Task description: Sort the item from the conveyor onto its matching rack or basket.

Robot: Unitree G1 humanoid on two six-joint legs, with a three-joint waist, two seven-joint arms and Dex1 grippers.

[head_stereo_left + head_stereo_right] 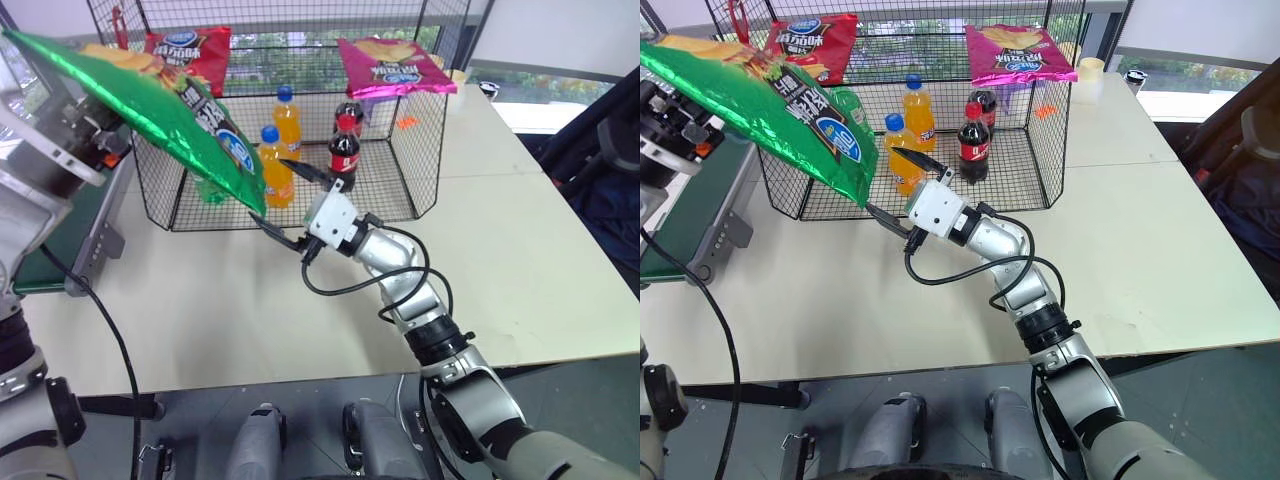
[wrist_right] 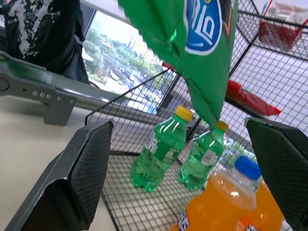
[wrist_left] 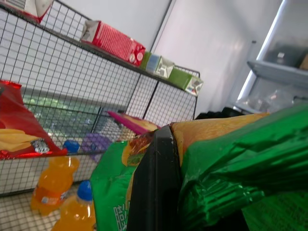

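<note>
Green and glossy, your crisp bag (image 1: 170,110) hangs in the air, pinched at its top end by the left tool (image 3: 159,192), slanting down toward the black wire rack (image 1: 1040,150). You can read a round blue logo on it; what the white lettering beside it says, you can't make out. Your right tool (image 1: 283,200) sits just under the bag's lower corner, fingers spread wide, gripping nothing. Inside the rack: orange soda bottles (image 1: 275,165), cola bottles (image 1: 343,155), a red bag (image 1: 190,50) and a pink bag (image 1: 392,65). The conveyor (image 1: 690,215) sits left on the desk (image 1: 480,220).
</note>
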